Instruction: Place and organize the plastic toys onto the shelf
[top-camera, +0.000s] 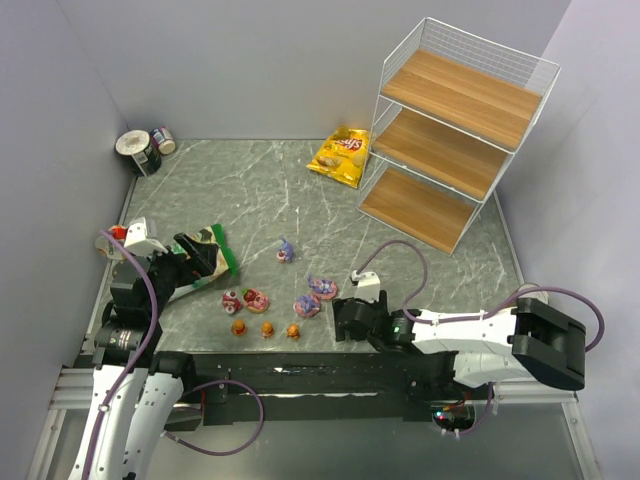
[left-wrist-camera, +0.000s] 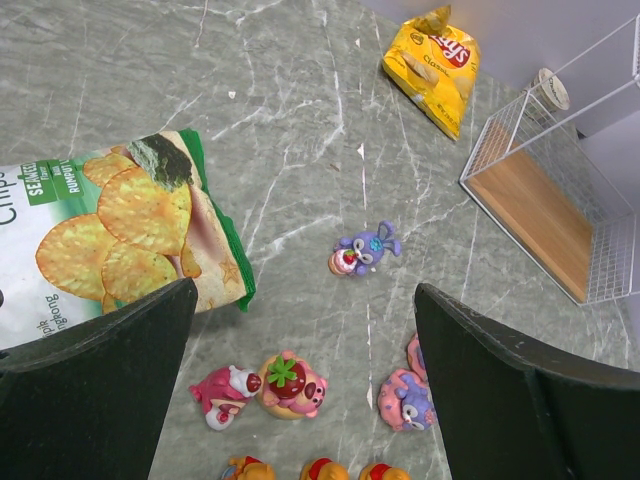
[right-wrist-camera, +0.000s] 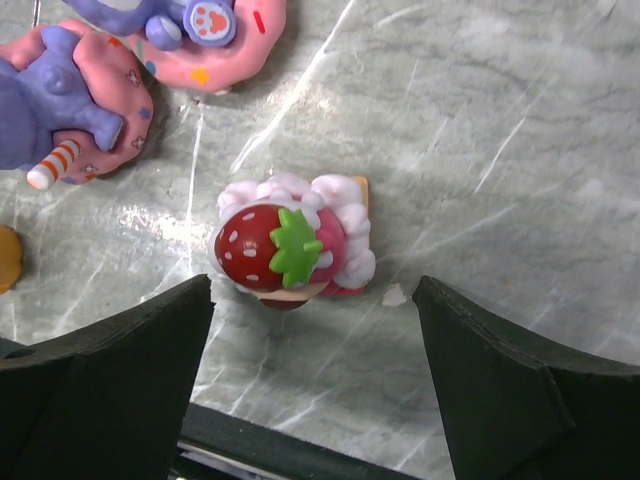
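Robotics lab test cell: plain grey partition walls (top-camera: 250, 60) enclose a grey marble-patterned tabletop (top-camera: 300, 190) edged by a silver aluminium mounting rail (top-camera: 68, 385).

Open marble table (top-camera: 300, 200) runs from the clustered plastic toys (top-camera: 270, 300) to the shelf (top-camera: 460, 130), whose three boards open on the side facing them (wire mesh rims the top tier). A yellow chip bag (top-camera: 340, 157) lies beside the lowest board. A green chip bag (top-camera: 205, 255) flanks the toys below the left gripper (left-wrist-camera: 305, 288). Tin cans (top-camera: 140, 150) occupy the far-left corner.

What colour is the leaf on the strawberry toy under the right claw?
Green; see the red plastic strawberry toy, right wrist view.
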